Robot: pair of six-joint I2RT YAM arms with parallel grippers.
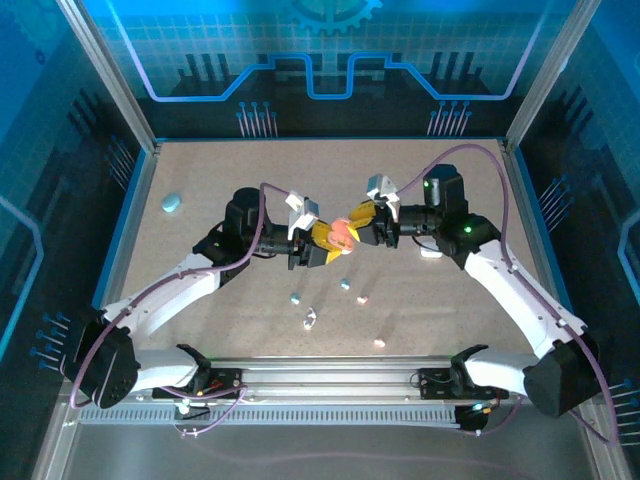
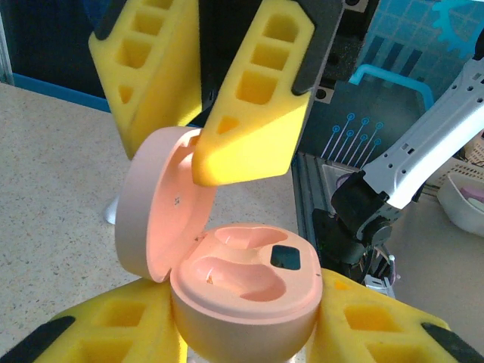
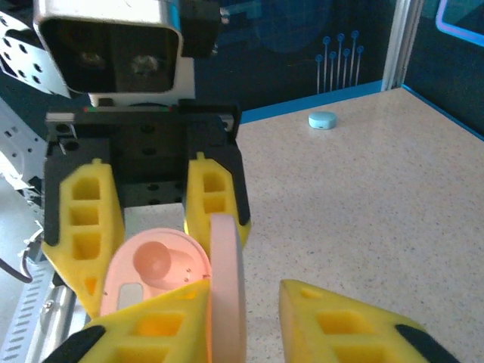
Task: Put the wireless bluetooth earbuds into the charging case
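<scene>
Left end effector [image 2: 243, 333] pinches the open pink case [image 2: 242, 283] (glossy, two-welled); right end effector [image 3: 246, 306] straddles its lid [image 2: 155, 219], grip unclear.

A pink case [image 1: 343, 233] sits between left gripper [image 1: 322, 243] and right gripper [image 1: 366, 218].

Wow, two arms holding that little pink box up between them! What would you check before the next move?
1. Left claw clamped on the base of the pink case: ok.
2. Lid swung open: ok.
3. Both wells empty and unblocked: ok.
4. Right claw has a firm hold on the lid: cannot tell. The lid sits between its fingers, but there is a gap beside one of them.
5. Pink earbud lying loose on the table, free to pick up: ok.
6. A claw free to fetch it: not ok, both are busy at the case.
</scene>
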